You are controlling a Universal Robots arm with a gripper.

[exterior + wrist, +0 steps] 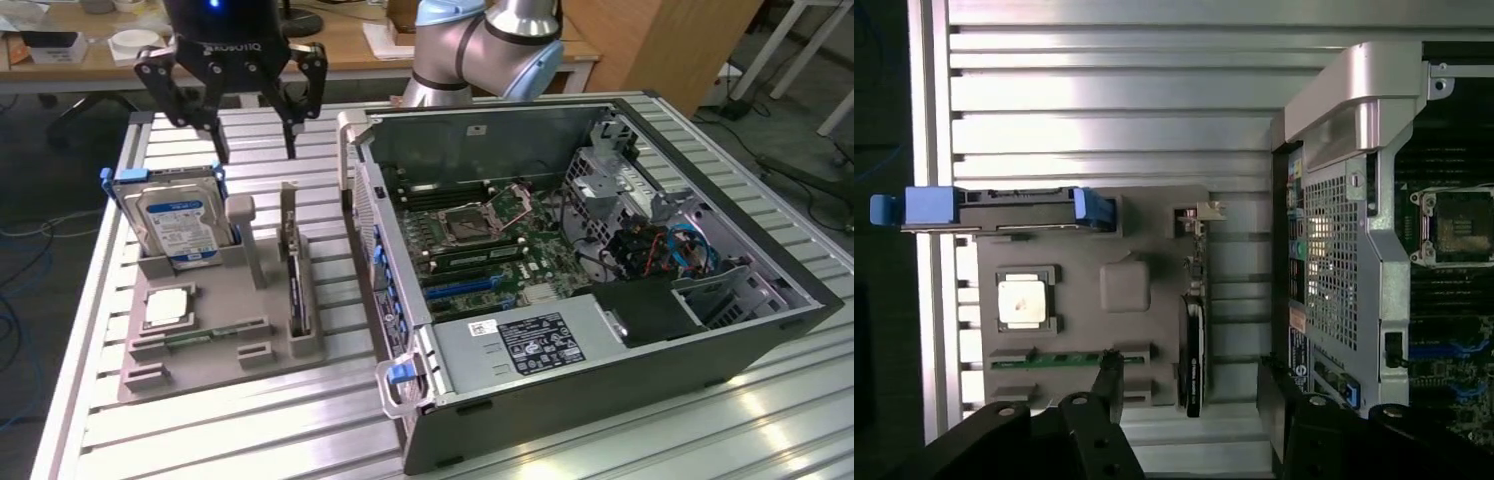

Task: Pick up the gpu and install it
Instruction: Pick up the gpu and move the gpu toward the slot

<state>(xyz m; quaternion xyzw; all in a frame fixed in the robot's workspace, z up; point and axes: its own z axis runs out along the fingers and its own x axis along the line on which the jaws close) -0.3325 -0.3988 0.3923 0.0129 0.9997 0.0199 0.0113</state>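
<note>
The claw (255,150) is spread open with nothing gripped and is held above the grey holder tray (214,372), which is set on the table (747,420) by its edge at the exterior view's left. The gpu (295,290) is stood on edge in the tray's slot nearest the computer case (561,400). The hard drive (174,225) is stood upright at the tray's far end.

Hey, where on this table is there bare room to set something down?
Bare table between the grey tray and the exterior view's near edge, and behind the tray. Crowded: the narrow gap between tray and computer case.
</note>
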